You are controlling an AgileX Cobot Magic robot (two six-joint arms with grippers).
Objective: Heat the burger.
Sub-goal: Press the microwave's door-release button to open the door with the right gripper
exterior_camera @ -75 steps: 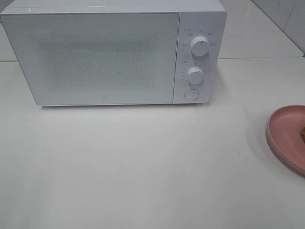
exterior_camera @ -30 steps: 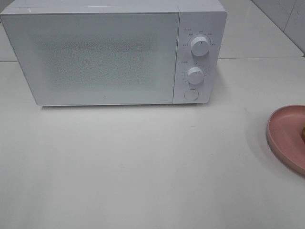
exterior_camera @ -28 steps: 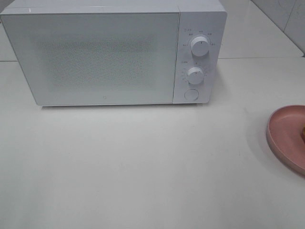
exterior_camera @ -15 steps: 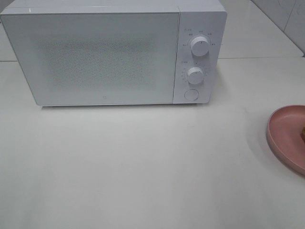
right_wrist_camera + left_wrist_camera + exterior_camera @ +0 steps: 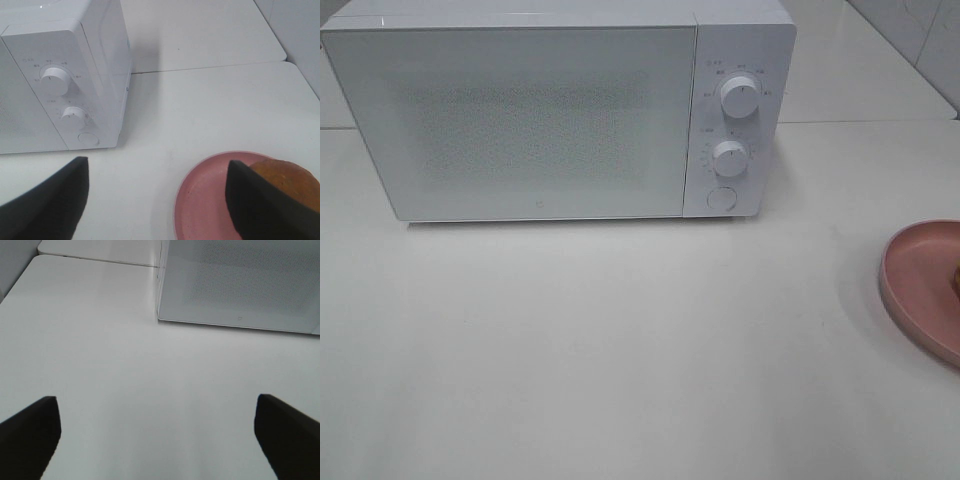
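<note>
Hanging above the white table on the left, the left gripper has its jaws spread wide with nothing between them; only its two dark fingertips show in the left wrist view. Beyond it stands the white microwave, door closed. On the microwave's right-hand panel sit an upper knob, a lower knob and a round button beneath them. Further right, the right gripper also has its jaws spread apart and holds nothing. At the table's far right lies the pink plate, and the burger rests on it, on the side away from the microwave; one dark finger partly covers plate and bun in the right wrist view.
</note>
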